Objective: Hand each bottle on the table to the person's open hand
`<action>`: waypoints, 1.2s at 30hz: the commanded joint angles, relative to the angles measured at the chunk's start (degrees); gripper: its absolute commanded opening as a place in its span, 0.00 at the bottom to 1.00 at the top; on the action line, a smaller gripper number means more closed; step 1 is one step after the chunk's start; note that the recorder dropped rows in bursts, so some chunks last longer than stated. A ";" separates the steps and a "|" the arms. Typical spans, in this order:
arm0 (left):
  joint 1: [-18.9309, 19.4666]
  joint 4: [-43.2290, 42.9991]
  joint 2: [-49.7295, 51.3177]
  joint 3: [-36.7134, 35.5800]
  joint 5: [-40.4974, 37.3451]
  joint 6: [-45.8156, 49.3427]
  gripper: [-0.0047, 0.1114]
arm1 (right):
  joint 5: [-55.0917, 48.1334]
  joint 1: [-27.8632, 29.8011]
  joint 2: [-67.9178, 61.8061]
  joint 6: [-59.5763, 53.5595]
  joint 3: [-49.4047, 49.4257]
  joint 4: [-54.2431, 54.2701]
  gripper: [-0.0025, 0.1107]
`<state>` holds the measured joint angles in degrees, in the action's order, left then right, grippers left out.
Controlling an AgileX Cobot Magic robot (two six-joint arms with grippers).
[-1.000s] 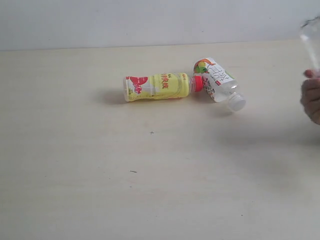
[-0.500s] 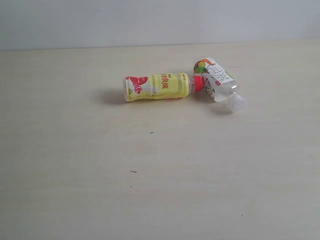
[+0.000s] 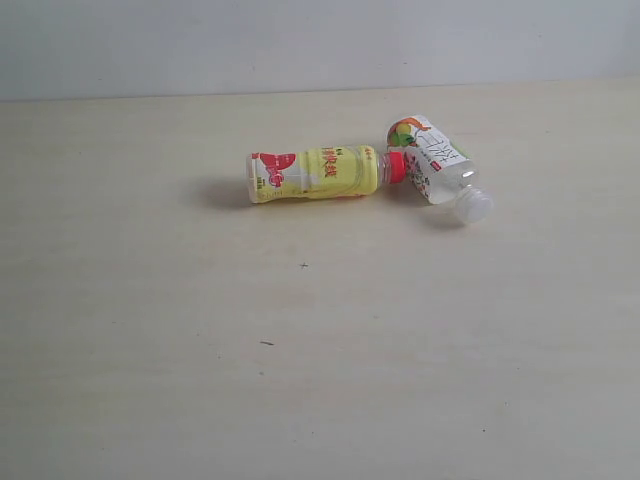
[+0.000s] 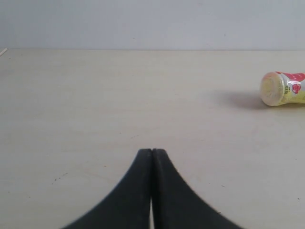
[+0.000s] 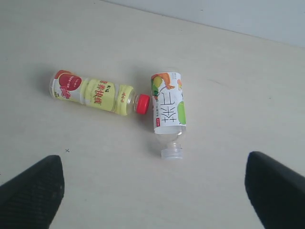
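Note:
Two bottles lie on their sides on the table (image 3: 300, 380). The yellow bottle with a red cap (image 3: 318, 172) (image 5: 97, 93) has its cap touching the white-capped bottle with a white and green label (image 3: 436, 168) (image 5: 167, 112). In the left wrist view only the yellow bottle's base (image 4: 281, 89) shows, far off. My left gripper (image 4: 152, 151) is shut and holds nothing, low over bare table. My right gripper (image 5: 155, 183) hangs wide open above the table, short of the white cap. Neither gripper appears in the exterior view. No person's hand is visible.
A pale wall (image 3: 320, 45) runs along the table's far edge. A few dark specks (image 3: 303, 265) mark the wood in front of the bottles.
One second ago a person's hand holding a clear bottle was at the right edge of the exterior view; it has since left the frame. The two lying bottles have not moved.

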<state>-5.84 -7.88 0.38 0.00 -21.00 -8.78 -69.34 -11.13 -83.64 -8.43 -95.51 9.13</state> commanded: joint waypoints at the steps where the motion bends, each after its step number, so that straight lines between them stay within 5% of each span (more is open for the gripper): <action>1: 0.10 0.08 -0.38 0.00 0.40 -0.22 0.04 | 0.56 -0.17 0.40 -0.55 -0.28 -0.02 0.88; 22: 0.10 0.08 -0.38 0.00 0.40 -0.22 0.04 | 1.33 -0.17 -0.77 -0.55 -0.28 0.47 0.88; 36: 0.10 0.08 -0.38 0.00 0.40 -0.22 0.04 | 3.51 -0.17 -14.45 -2.04 -1.80 -0.52 0.88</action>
<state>-5.84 -7.88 0.38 0.00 -21.00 -8.78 -67.44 -11.13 -94.37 -9.85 -95.74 9.47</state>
